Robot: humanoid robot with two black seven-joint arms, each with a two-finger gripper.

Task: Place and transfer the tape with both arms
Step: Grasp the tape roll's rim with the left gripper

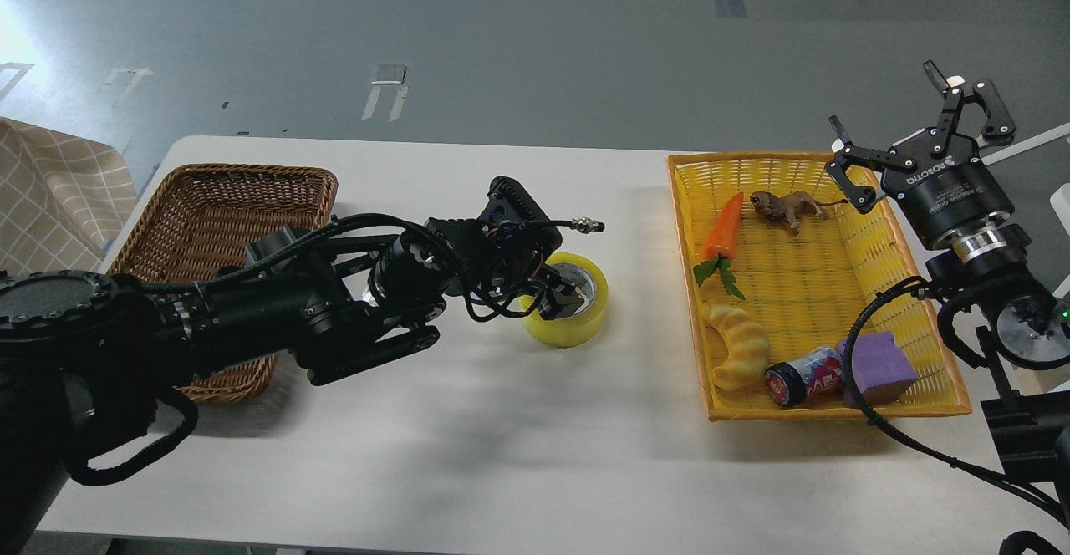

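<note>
Item 1: the tape (571,313), a yellow translucent roll with a pale core, lay flat on the white table (468,446) near its centre. Item 2: the left gripper (558,294) reached in from nine o'clock and sat at the roll's near-left rim; its dark fingers overlapped the roll and core opening, and whether they were apart or clamped on it could not be told. Item 3: the right gripper (915,141) was raised at the two o'clock side of the table, past the far right corner of the yellow basket (928,329), fingers spread wide apart and holding nothing. Item 4: the yellow basket stood at three o'clock from the tape, well apart from it, and contained a carrot toy (722,229), a small brown animal figure (786,206), a croissant toy (737,344), a can (804,375) lying on its side, and a purple block (882,367). Item 5: a brown wicker basket (242,204) stood at nine o'clock from the tape, partly behind the left arm.
</note>
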